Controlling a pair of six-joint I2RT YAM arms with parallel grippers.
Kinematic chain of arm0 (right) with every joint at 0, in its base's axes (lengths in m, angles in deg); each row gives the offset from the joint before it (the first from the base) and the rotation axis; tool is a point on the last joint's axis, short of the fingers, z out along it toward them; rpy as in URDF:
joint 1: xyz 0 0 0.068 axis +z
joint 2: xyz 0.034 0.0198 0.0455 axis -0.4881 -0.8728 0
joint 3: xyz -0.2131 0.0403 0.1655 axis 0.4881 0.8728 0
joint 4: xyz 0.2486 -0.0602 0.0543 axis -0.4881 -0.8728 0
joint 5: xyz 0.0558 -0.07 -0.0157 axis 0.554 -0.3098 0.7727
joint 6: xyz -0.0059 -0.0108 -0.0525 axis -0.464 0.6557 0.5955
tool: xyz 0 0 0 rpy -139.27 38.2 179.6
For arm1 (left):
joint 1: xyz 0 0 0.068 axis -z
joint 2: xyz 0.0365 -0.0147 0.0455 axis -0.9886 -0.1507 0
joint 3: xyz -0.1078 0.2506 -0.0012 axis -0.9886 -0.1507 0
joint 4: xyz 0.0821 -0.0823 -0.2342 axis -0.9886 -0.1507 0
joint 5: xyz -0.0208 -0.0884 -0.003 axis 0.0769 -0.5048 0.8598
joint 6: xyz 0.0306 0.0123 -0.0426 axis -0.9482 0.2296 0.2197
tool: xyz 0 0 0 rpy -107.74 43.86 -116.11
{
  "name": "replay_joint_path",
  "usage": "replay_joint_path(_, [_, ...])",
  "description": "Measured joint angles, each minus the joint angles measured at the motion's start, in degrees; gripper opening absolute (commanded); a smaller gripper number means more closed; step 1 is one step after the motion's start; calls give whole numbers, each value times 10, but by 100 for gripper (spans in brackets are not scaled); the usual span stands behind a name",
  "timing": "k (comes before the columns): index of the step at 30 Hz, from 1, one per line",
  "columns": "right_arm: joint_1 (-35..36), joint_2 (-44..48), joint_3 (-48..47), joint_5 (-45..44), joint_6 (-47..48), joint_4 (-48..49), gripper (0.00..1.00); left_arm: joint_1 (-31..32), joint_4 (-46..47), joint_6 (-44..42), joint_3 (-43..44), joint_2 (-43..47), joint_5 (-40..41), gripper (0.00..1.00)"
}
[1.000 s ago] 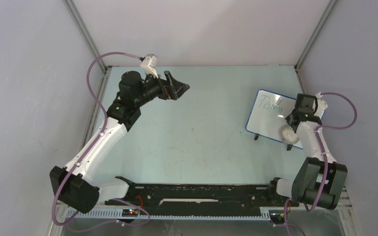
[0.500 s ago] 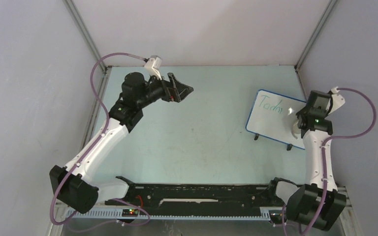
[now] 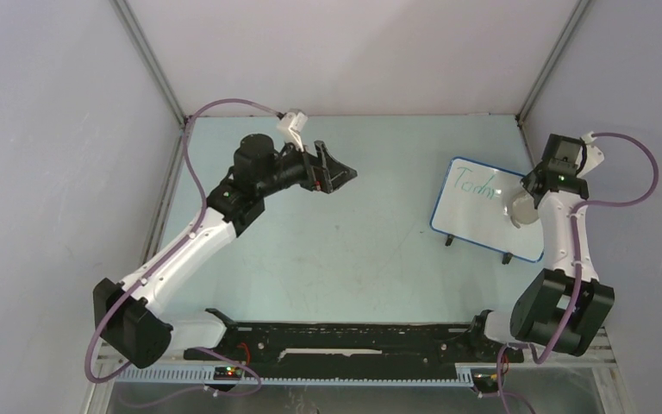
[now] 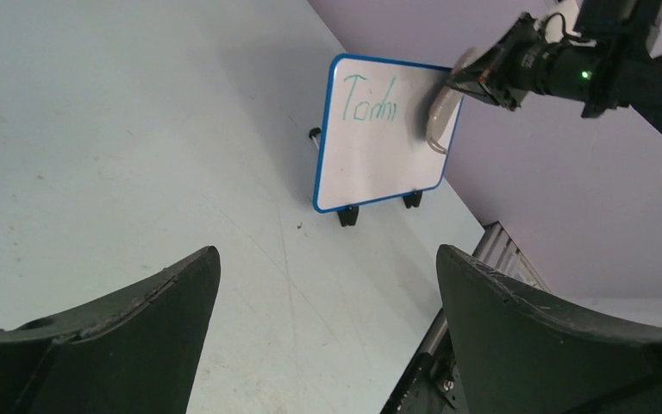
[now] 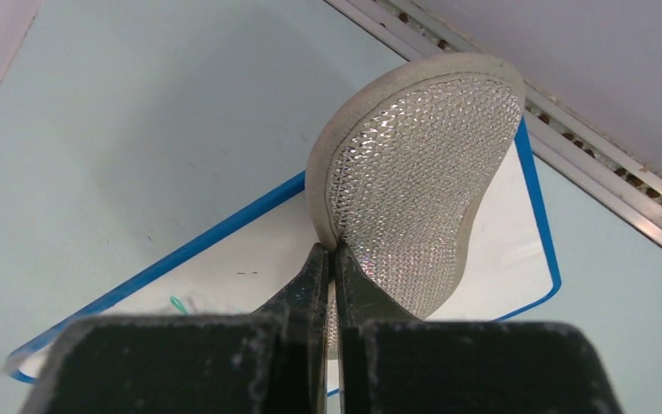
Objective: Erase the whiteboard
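- Right arm's sponge [image 3: 520, 210] has moved from the near-right edge of the whiteboard [image 3: 474, 220] up to the middle of its right side. The wrist has swung out toward the right wall.
- Green writing [image 4: 371, 99] is still there across the board's upper left, and the right half under the sponge looks blank. My guess is the wiping has started but is well short of done, and the next strokes need to go left over the word.
- Left arm has drifted right, toward the middle of the worktop [image 3: 353, 250], and is still well apart from the board.
- Whiteboard sits on the right side of the worktop near the right wall, propped at a tilt on small black feet.
- Right end effector [image 5: 334, 259] is clenched on the sponge's lower edge, with the jaws pinched nearly together. The mesh face [image 5: 414, 172] fans out above the fingers.
- In the left wrist view the sponge [image 4: 441, 121] seems to be held up at an angle off the board's right side. I can't confirm firm contact.
- Right arm pose: elbow folded near the base, forearm reaching up and away, wrist bent back down toward the board.
- Left end effector [image 3: 336, 171] is released. Its fingers [image 4: 95, 336] are spread wide with nothing between them. That arm stretches diagonally from the near-left base and hovers above the worktop, pointing toward the board.
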Motion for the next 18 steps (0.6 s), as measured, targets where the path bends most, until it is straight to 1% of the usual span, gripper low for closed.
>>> replay_joint_path(5, [9, -22, -6, -6, -14, -19, 0, 24, -3, 1, 0, -12, 0, 98])
replay_joint_path(8, [16, -25, 9, -7, -20, -24, 0, 34, -3, 1, 0, -14, 0, 98])
replay_joint_path(15, [16, 2, 128, -4, -32, -30, 0, 56, -2, 5, 0, -14, -2, 98])
replay_joint_path(18, [6, 26, 157, -2, -30, -46, 0, 60, -2, 7, 0, -14, -3, 98])
